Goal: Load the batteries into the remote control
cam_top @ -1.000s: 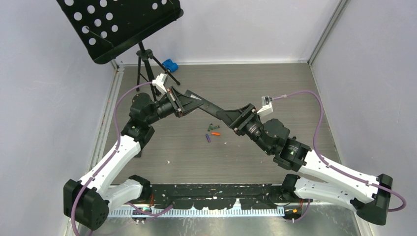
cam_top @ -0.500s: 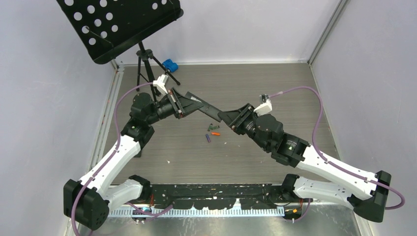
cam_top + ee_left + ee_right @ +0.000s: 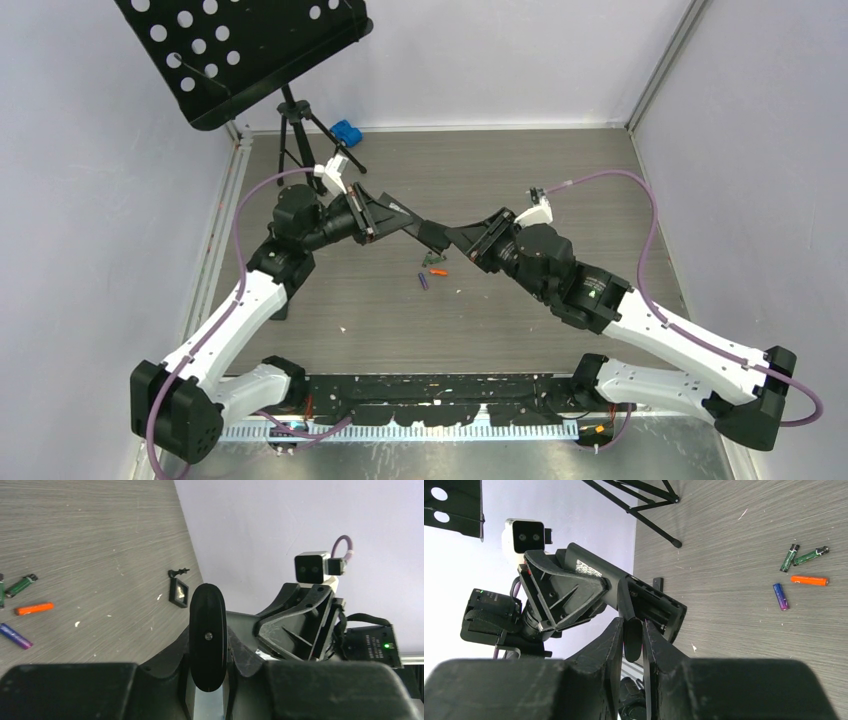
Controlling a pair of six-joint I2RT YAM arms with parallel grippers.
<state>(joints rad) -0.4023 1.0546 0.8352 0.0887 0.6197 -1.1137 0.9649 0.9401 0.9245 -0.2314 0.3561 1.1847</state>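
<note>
The black remote control hangs above the table, held by my left gripper. My left gripper is shut on one end, seen end-on in the left wrist view. My right gripper is shut on the remote's battery cover. The remote's open battery bay shows in the right wrist view. The batteries lie loose on the table below: two green, one orange, one purple. The left wrist view shows a green, the orange and the purple.
A small flat black rectangular object lies on the table beyond the batteries. A music stand on a tripod stands at the back left, with a blue object beside it. Walls close the table at the back and sides.
The right gripper has closed on the remote's battery cover. Both grippers have turned a little. The batteries have not moved.
</note>
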